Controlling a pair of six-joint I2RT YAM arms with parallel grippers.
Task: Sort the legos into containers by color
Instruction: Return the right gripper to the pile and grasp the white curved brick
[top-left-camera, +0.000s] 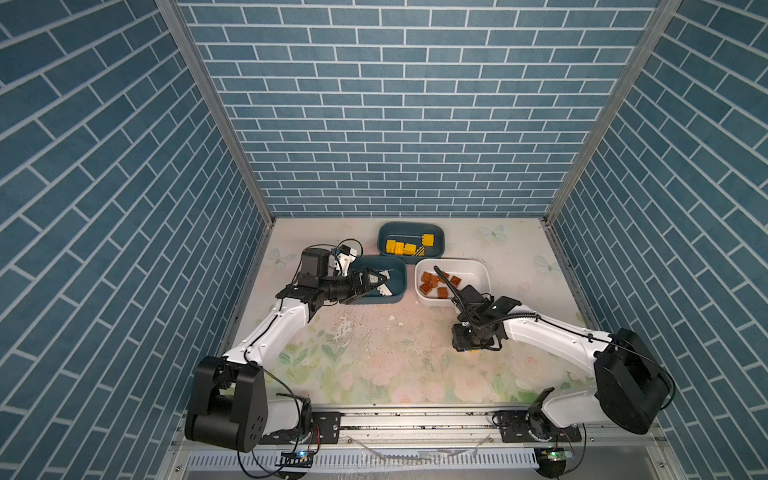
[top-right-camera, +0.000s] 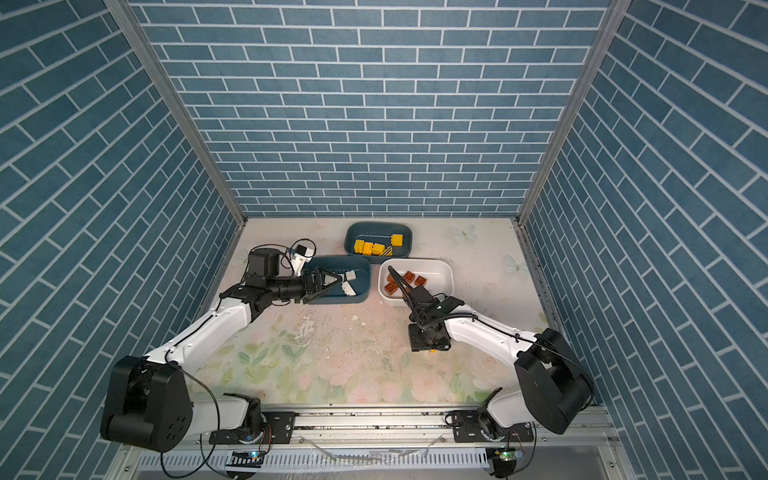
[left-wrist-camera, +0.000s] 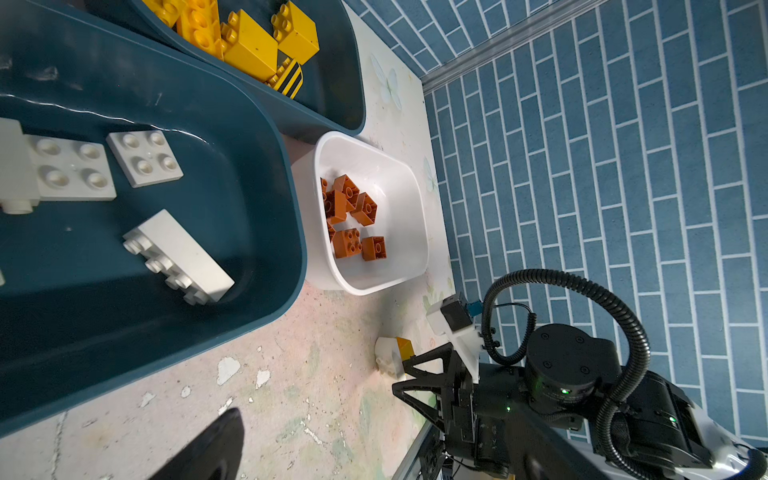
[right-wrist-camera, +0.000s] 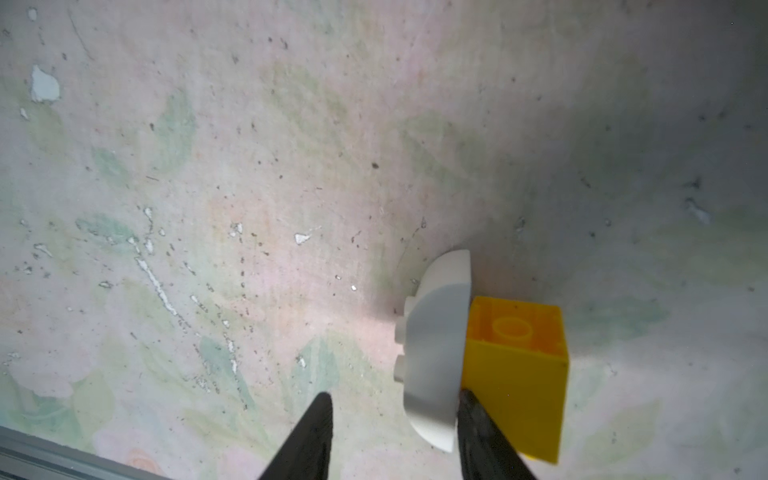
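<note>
Teal plastic fills the left of the scene: a shallow, rounded dark teal tub (left-wrist-camera: 249, 174) sits on the floral-printed worktop (top-left-camera: 374, 365) with a few white studded bricks (left-wrist-camera: 178, 257) on its floor. The left claw (top-left-camera: 384, 284) hangs over that tub with its jaws spread wide and nothing between them. Just behind it, towards the back wall, a second teal tub (top-left-camera: 415, 228) holds the yellow studded bricks (top-left-camera: 405, 248). To the right of the pair stands a white rounded-rectangular tub (top-left-camera: 469, 274) with the brown studded bricks (top-left-camera: 434, 284) gathered at its left end. The sorting looks nearly done.

Nearer the front, the right claw (right-wrist-camera: 395, 395) is down at the worktop over the only loose pieces I can see. These are a white dome-sided piece (right-wrist-camera: 436, 353) and a yellow square brick (right-wrist-camera: 519, 374), lying against each other. Whether they are clipped together I cannot tell. The jaws stand apart astride the white piece. One finger is at the seam with the yellow brick and the other is short of the studs, so nothing is gripped yet.

The step in hand seems to be picking up the white piece. The next move calls for closing on it alone, lifting it clear of its yellow neighbour and carrying it across to the tub of white bricks. The yellow brick belongs in the far tub.
</note>
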